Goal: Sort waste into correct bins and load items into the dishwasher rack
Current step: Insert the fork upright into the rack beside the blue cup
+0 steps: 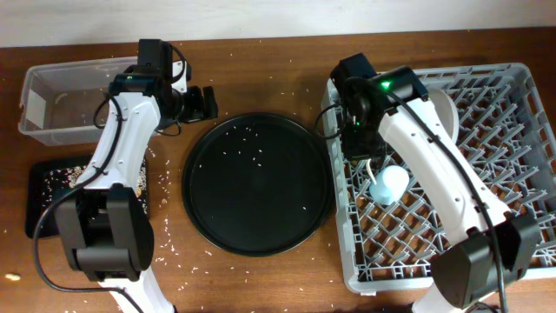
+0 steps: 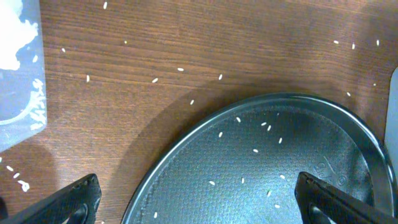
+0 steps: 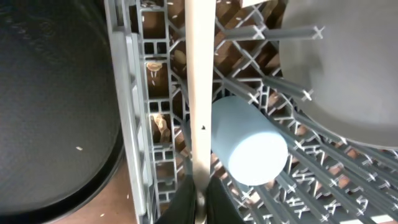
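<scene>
now, blue cup (image 1: 388, 184) in grey rack (image 1: 512, 165)

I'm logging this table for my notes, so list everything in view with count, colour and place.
Dishwasher rack: one, grey, right side.
Cup: one, light blue, in the rack.
Plate: one, white, in the rack.
Fork: one, white, above the rack.
Round tray: one, black, centre.
Clear box: one, transparent, far left.
Shallow tray: one, black, near left.
Rice grains: many, pale, on table and trays.
Left arm: white, jaws open by the round tray.
Right arm: white, jaws shut on the fork.
</scene>
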Robot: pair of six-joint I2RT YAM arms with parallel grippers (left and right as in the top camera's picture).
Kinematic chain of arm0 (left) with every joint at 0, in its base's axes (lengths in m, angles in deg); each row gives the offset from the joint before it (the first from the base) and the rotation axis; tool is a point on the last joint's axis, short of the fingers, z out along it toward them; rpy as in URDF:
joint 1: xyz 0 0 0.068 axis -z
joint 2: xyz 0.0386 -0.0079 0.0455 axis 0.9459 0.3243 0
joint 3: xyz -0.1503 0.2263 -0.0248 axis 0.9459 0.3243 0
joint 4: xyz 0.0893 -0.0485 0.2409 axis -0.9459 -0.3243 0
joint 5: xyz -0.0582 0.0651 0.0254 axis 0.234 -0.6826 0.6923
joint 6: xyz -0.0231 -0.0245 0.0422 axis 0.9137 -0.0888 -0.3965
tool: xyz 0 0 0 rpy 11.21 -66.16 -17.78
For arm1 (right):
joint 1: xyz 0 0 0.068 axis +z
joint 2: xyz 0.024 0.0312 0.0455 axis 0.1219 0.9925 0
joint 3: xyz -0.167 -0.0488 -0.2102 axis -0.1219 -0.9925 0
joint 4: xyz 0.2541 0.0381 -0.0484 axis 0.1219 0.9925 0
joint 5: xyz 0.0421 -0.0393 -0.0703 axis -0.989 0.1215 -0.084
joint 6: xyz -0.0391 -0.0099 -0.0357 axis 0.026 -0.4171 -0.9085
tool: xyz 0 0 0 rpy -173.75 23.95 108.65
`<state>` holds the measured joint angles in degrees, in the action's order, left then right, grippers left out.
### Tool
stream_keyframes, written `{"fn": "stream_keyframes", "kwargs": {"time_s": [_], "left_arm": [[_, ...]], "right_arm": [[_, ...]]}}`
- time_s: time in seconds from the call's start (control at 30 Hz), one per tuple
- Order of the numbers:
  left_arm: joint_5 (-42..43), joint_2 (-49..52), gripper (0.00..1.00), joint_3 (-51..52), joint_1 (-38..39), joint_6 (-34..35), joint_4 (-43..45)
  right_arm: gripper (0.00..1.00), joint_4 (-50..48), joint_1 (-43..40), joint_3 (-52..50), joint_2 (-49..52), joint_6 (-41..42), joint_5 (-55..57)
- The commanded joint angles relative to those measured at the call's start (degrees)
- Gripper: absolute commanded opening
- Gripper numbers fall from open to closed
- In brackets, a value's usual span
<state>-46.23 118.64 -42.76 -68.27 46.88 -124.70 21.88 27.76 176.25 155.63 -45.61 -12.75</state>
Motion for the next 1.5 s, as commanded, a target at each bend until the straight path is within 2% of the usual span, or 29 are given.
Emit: {"fn": "stream_keyframes", "kwargs": {"time_s": [0.0, 0.07, 0.13, 0.33, 0.63, 0.67, 0.8, 0.87, 0.93, 1.03, 1.17, 1.27, 1.47], "left_arm": [[-0.2, -0.4, 0.99, -0.8, -0.3, -0.1, 0.1], [-0.2, -0.4, 0.99, -0.8, -0.3, -0.1, 0.1], [-0.2, -0.4, 0.99, -0.8, -0.3, -0.1, 0.1], [-0.2, -0.4, 0.99, -0.8, -0.3, -0.1, 0.1], [-0.2, -0.4, 0.99, -0.8, -0.3, -0.1, 0.1], [-0.2, -0.4, 0.99, -0.8, -0.3, -0.1, 0.1], [-0.4, -0.4, 0.99, -0.8, -0.3, -0.1, 0.1], [-0.4, -0.4, 0.99, -0.8, -0.3, -0.1, 0.1], [-0.4, -0.4, 0.99, -0.8, -0.3, -0.1, 0.1], [-0.4, -0.4, 0.99, -0.8, -0.3, -0.1, 0.1], [-0.4, -0.4, 0.99, -0.8, -0.3, -0.1, 0.1], [-0.4, -0.4, 0.99, -0.8, -0.3, -0.1, 0.1], [-0.4, -0.4, 0.99, -0.8, -0.3, -0.1, 0.1]], "right_arm": [[0.1, -3.1, -0.2, -4.8, -0.1, -1.2, 1.1], [0.35, -5.0, -0.2, -8.4, -0.1, -1.5, 0.7], [0.47, -5.5, -0.2, -10.3, -0.1, -1.5, 0.5], [0.5, -7.3, -0.2, -9.6, -0.2, -2.2, -3.5], [0.52, -1.6, -0.2, 5.7, -4.3, -3.8, -5.9], [0.56, -1.3, -0.1, 7.0, -5.8, -3.8, -5.9], [0.62, -2.2, -0.1, 7.8, -11.4, -3.8, -5.9], [0.74, -3.0, -0.1, 7.9, -15.1, -3.8, -5.7], [0.77, -3.9, -0.1, 8.4, -18.9, -3.8, -5.4], [0.98, -3.9, -0.1, 9.6, -25.6, -3.5, -5.3], [0.98, -3.2, -0.1, 9.6, -27.9, -3.6, -5.3], [0.98, 0.8, -0.2, 9.6, -27.8, -3.6, -4.6], [0.98, -1.0, -0.9, 9.2, -28.5, -3.6, 7.2]]}}
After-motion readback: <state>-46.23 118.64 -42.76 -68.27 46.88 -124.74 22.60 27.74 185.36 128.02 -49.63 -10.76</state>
